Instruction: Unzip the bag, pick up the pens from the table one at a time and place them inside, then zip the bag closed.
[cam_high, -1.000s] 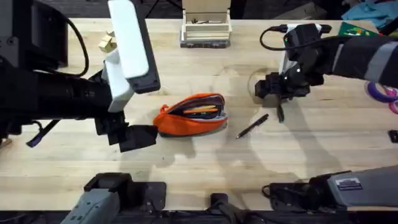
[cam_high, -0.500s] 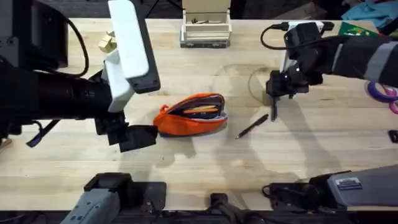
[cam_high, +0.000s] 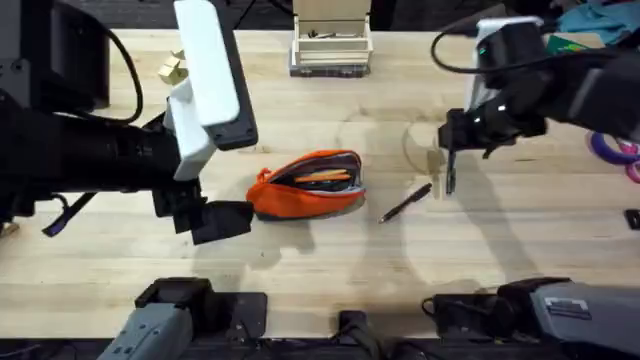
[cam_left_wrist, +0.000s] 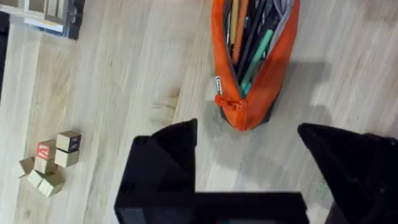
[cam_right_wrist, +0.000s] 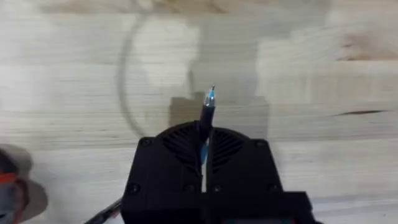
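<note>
The orange bag (cam_high: 310, 183) lies unzipped mid-table, with pens and coloured sticks showing inside (cam_left_wrist: 252, 43). My left gripper (cam_high: 215, 218) hovers just left of the bag's end, open, its two black fingers (cam_left_wrist: 165, 162) spread wide with nothing between them. My right gripper (cam_high: 455, 140) hangs above the table right of the bag, shut on a black pen (cam_high: 450, 178) that points down; the pen's tip (cam_right_wrist: 210, 96) sticks out past the closed fingers. Another black pen (cam_high: 405, 203) lies slanted on the table (cam_high: 320, 260) between the bag and the right gripper.
A small wooden box (cam_high: 330, 42) stands at the back centre. Wooden blocks (cam_high: 172, 68) sit at the back left and appear again as blocks (cam_left_wrist: 53, 163) in the left wrist view. Purple scissors (cam_high: 615, 150) lie at the right edge. The front strip of the table holds the arms' black mounts and cables.
The right gripper has risen and shifted a little to the right with the pen held in it. The left arm, the bag and the lying pen have stayed put.
</note>
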